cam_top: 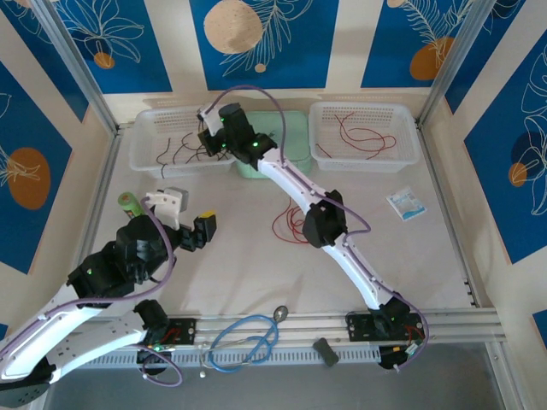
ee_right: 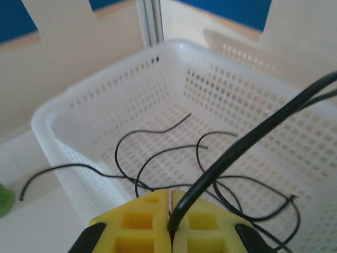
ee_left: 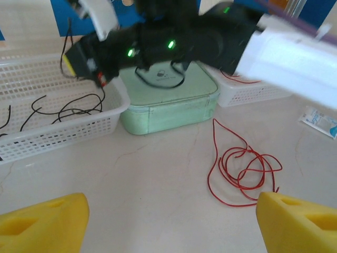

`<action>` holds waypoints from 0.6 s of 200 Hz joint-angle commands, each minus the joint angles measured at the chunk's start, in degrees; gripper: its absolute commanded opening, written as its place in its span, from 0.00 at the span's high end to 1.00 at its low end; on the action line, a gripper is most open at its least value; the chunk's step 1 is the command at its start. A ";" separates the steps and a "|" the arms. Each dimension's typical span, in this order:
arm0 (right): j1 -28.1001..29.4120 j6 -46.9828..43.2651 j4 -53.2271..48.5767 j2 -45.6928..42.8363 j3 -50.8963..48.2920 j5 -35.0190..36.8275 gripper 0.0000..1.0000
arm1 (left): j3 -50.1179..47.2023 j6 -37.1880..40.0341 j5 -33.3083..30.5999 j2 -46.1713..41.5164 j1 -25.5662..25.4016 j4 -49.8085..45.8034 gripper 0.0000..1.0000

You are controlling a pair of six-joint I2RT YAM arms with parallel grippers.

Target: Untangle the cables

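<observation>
Right jaws pinched shut on a black cable [ee_right: 196, 188], poised over the left basket [ee_right: 131, 89], with more black cables [ee_right: 158, 152] strewn inside. Left jaws gape wide, nothing in them, high over the table [ee_left: 158, 174], facing a red tangle [ee_left: 242, 168] near the green box [ee_left: 168, 113]. From above: red cables [cam_top: 363, 137] lie in the right basket [cam_top: 363, 108].
</observation>
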 commanded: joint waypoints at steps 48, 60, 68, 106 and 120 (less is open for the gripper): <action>-0.03 5.65 -5.18 -0.32 1.31 -1.31 0.43 | 2.35 -1.05 1.04 -0.64 -0.42 -1.06 0.18; -0.03 5.92 -6.45 -1.48 1.15 -1.89 0.38 | 2.44 -1.22 1.04 -0.55 -0.50 -0.98 0.18; -0.04 6.01 -7.08 -2.28 0.93 -2.05 0.36 | 2.53 -1.40 1.12 -0.47 -0.44 -0.98 0.18; -0.12 6.57 -10.83 -5.62 0.97 -3.16 0.36 | 3.01 -2.26 0.87 -0.02 -0.42 -1.84 0.18; -0.11 7.34 -12.24 -6.51 0.91 -4.34 0.36 | 3.17 -2.46 0.27 0.22 -0.42 -2.34 0.18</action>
